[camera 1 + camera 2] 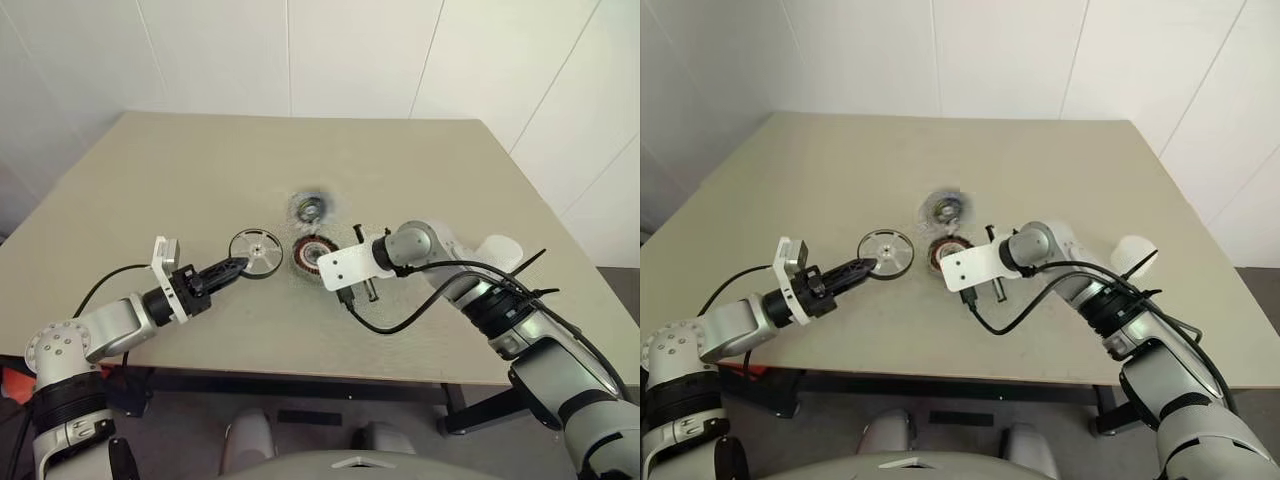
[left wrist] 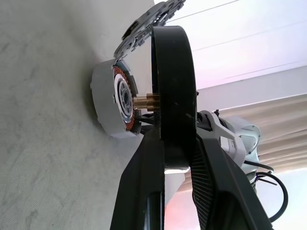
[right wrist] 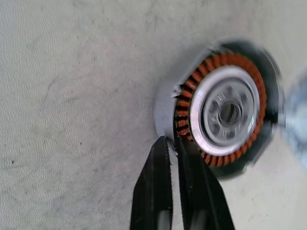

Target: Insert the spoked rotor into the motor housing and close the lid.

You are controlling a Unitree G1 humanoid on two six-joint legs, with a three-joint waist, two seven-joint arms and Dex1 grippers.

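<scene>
The spoked rotor (image 1: 255,252), a dark ring with a pale hub, hangs level above the table, and my left gripper (image 1: 236,266) is shut on its rim. In the left wrist view the rotor (image 2: 172,81) stands edge-on between the fingers. Just to its right sits the motor housing (image 1: 313,253), copper windings (image 3: 249,67) ringing a pale centre. My right gripper (image 3: 172,140) is shut, its tips against the housing's near rim. The grey lid (image 1: 310,207) stands open, tilted up from the housing's back rim.
All the parts sit mid-table on a beige table (image 1: 150,180), with white walls behind. A black cable (image 1: 395,320) loops from my right wrist over the table near its front edge. Bare tabletop stretches left, right and behind the parts.
</scene>
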